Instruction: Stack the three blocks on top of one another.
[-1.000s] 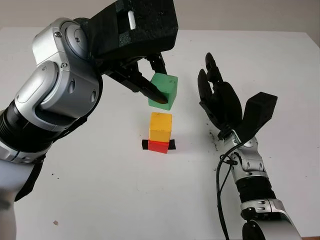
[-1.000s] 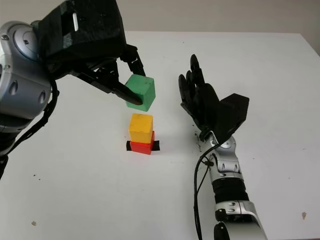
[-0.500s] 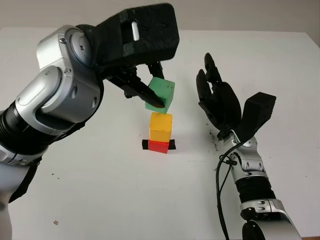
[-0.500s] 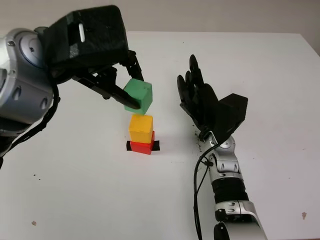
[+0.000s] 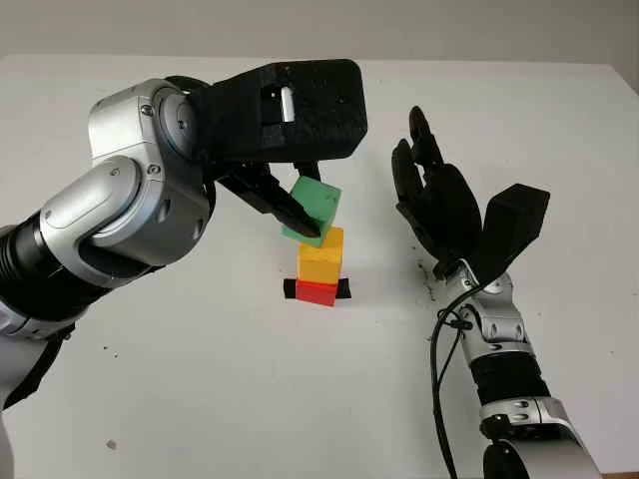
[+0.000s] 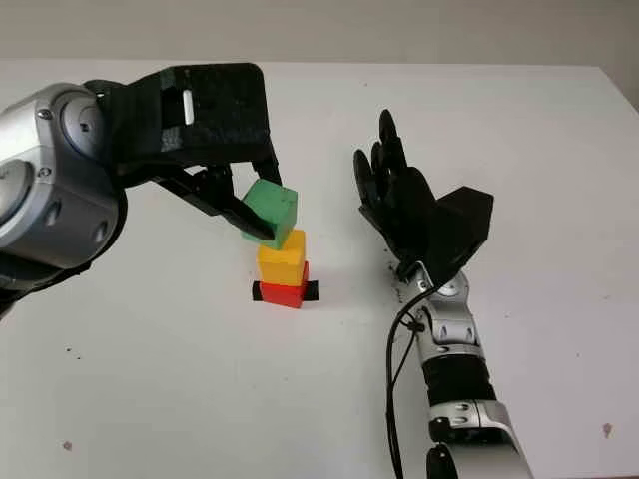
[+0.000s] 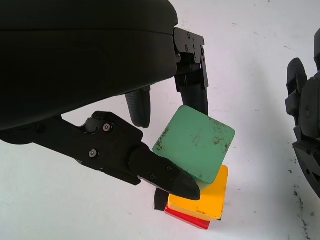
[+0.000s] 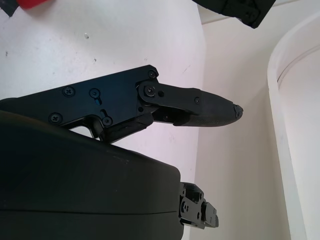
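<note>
White surface [image 5: 200,399]: left hand [image 5: 290,195] pinching green block [image 5: 313,208] has dropped onto yellow block [image 5: 320,255], tilted; right hand [image 5: 439,205] open, idle.

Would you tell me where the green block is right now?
The green block is tilted in the left hand, just above the yellow block near the table's middle.

Right robot hand [image 5: 439,200] near stack [image 5: 319,264] – table [image 5: 200,379] free elsewhere.
</note>
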Available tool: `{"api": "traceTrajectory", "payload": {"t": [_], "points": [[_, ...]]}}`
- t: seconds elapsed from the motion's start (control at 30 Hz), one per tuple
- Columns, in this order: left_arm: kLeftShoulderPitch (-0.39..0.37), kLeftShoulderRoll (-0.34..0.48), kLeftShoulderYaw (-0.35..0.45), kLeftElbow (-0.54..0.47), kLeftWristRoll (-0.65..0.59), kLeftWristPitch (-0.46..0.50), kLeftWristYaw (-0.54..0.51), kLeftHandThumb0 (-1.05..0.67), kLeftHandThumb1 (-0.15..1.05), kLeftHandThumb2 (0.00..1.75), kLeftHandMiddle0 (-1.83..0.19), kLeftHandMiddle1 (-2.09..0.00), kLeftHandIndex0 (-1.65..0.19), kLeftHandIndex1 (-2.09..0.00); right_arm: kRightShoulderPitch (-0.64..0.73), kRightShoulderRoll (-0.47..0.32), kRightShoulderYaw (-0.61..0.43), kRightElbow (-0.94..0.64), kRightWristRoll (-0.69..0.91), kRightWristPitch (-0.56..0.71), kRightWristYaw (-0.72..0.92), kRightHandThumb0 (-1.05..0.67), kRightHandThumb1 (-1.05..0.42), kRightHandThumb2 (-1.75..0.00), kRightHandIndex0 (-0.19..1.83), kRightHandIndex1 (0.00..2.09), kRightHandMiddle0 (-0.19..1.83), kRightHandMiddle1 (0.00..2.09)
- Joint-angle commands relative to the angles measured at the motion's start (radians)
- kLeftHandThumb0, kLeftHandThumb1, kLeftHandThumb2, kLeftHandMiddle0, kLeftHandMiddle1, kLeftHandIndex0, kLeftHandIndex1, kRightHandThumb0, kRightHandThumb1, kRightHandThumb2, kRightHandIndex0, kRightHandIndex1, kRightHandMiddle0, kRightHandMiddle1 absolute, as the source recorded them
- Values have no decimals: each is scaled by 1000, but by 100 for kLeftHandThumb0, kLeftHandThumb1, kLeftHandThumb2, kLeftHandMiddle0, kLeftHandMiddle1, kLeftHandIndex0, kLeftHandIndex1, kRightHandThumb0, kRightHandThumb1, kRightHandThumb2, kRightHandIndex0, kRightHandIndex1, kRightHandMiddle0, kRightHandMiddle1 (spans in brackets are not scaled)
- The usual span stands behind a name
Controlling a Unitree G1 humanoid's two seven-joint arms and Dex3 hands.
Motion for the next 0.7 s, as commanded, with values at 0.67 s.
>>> {"api": "traceTrajectory", "payload": {"t": [0.67], "points": [[2, 10, -8, -21, -54, -40, 51, -37, 105, 12, 7, -170, -51, -209, 19, -2, 0, -24, 0, 3, -1, -65, -105, -54, -19, 0, -19, 0]]}}
